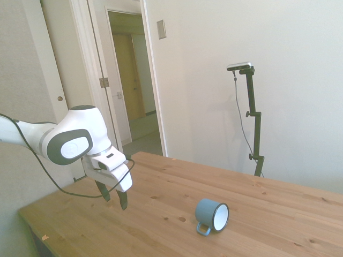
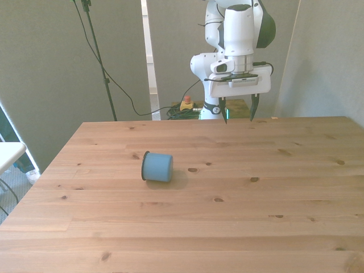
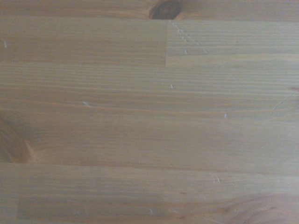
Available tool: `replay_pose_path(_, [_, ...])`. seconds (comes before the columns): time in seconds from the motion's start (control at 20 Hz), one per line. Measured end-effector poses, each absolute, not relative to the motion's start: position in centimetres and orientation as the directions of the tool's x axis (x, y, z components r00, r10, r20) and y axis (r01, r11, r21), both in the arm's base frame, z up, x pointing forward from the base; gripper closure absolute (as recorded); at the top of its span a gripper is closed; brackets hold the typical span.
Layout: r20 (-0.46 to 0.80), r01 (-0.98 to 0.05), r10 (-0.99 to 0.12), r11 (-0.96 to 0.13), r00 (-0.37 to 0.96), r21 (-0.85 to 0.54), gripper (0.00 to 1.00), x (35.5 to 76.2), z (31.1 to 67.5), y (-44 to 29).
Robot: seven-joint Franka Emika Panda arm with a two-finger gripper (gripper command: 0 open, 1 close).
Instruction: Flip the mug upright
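Presently, the mug (image 1: 212,215) is found on its side on the wooden surface (image 2: 273,187), at about eight o'clock from the tool (image 2: 239,111) in the front view and well apart from it. The tool is seen empty, fingers spread. The mug is judged light, rigid and slippery-glazed, best taken across the rim wall.

the white jointed arm (image 1: 64,140) bends down at the wrist, its white two-finger pincer (image 2: 239,109) hanging vertically above the far edge of the surface, dark fingers (image 1: 123,199) spread apart, empty.
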State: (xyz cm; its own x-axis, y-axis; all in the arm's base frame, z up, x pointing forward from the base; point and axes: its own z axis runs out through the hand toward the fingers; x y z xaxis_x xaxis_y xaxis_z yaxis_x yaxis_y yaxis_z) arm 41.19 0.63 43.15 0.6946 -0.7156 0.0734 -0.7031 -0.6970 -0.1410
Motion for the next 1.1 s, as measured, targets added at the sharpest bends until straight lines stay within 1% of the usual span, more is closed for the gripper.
replay_pose_path(0.2, [0.056,-0.723,-0.734,-0.677,0.677,-0.137,0.00,41.3,43.5,-0.1])
replay_pose_path(0.3, [0.067,-0.743,-0.757,-0.651,0.650,-0.155,0.00,42.1,44.9,-2.1])
replay_pose_path(0.45, [0.089,-0.778,-0.799,-0.600,0.595,-0.185,0.00,43.9,47.1,-7.2])
replay_pose_path(0.75, [0.123,-0.829,-0.857,-0.515,0.500,-0.219,0.00,48.8,49.5,-17.3])
replay_pose_path(0.8, [0.141,-0.838,-0.865,-0.502,0.483,-0.213,0.00,51.5,49.6,-19.3])
replay_pose_path(0.95, [0.147,-0.843,-0.870,-0.492,0.470,-0.216,0.00,51.5,50.0,-20.3])
replay_pose_path(1.1, [0.148,-0.851,-0.875,-0.483,0.461,-0.207,0.00,51.1,50.6,-23.7])
